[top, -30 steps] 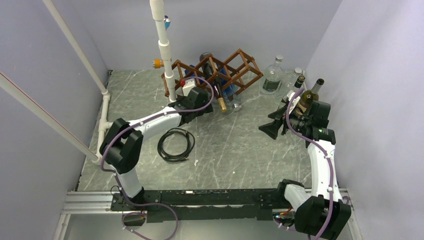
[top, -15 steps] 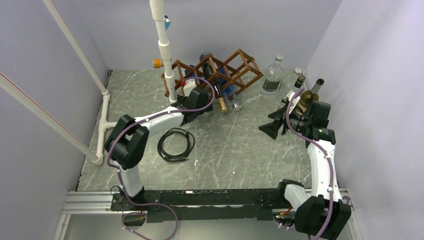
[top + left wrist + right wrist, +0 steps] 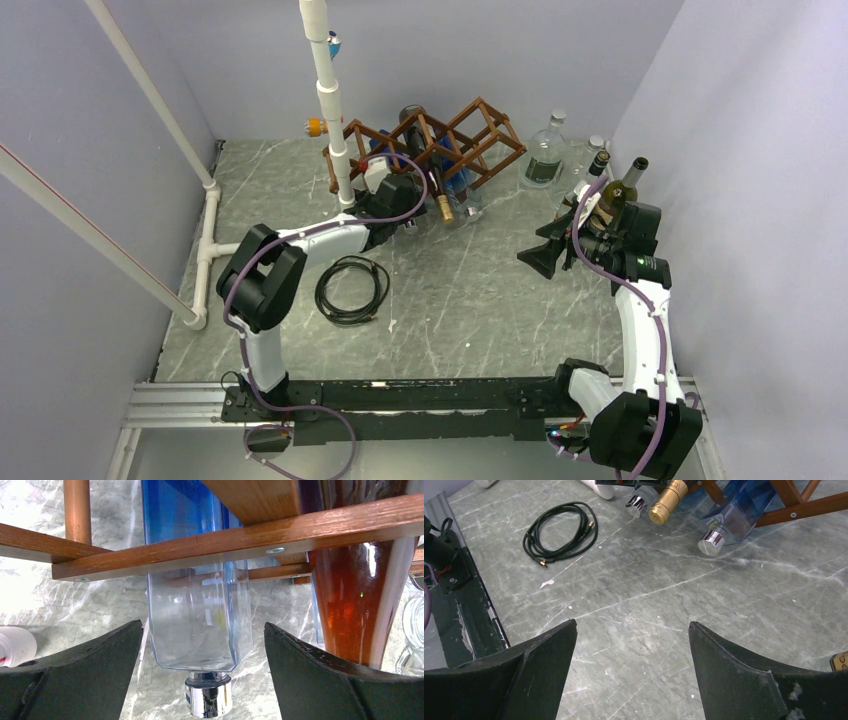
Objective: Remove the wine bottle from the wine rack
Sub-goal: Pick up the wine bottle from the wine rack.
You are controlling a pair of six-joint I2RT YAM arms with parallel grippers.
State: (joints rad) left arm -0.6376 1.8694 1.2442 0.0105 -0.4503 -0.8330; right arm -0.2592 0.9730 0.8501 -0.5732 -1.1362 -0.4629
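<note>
Two robot arms work over a grey marbled tabletop [image 3: 470,300]. The dark wooden wine rack [image 3: 455,140] stands at the far side, its diamond cells holding several bottles laid on their sides.

The left arm reaches far toward the rack's left end. The left hand [image 3: 203,630] is spread wide and grips nothing. In the left wrist view its two dark fingers [image 3: 85,670] stand on either side of a blue-tinted square bottle [image 3: 200,615] with a chrome cap, with clear gaps between them and the glass. This bottle pokes out under a rack slat.

The wine bottle [image 3: 440,195], dark with a gold foil top, lies in a higher cell just right of the square bottle. Its neck points toward the near side and juts out of the rack.

The right hand [image 3: 633,625] hangs well to the right, opened wide and empty above bare tabletop. More bottles [image 3: 545,150] stand upright by the right wall, beyond that arm.

A coiled black cable [image 3: 352,288] lies near the left arm. A white pipe frame [image 3: 328,90] rises at the rack's left.
</note>
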